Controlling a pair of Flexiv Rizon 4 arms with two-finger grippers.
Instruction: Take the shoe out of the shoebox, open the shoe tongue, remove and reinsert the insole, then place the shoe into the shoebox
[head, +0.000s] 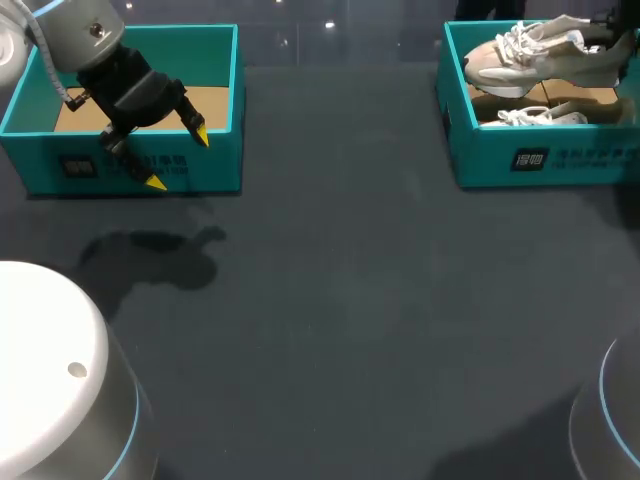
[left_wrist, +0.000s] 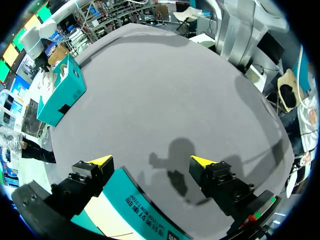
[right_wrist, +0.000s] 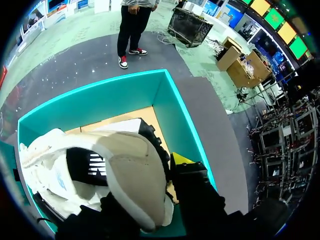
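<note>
Lowering shoe (head: 545, 55) into box (head: 540, 160), seemingly clamped in right end effector (right_wrist: 165, 170); left end effector (left_wrist: 151, 161) spread; needed setting down inside next.

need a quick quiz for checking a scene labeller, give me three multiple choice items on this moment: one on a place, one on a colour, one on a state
1. Where is the left gripper?
a) over the front wall of the left box
b) deep inside the right box
c) pressed against a shoe

2. What colour are the two boxes?
a) red
b) teal
c) white

3. The left gripper's fingers are
a) shut on a shoe
b) shut on a lid
c) open, holding nothing

Answers:
1 a: the head view shows the gripper hanging at the left box's front wall.
2 b: both boxes have teal walls.
3 c: in the left wrist view the yellow tips stand wide apart with nothing gripped between them.
</note>
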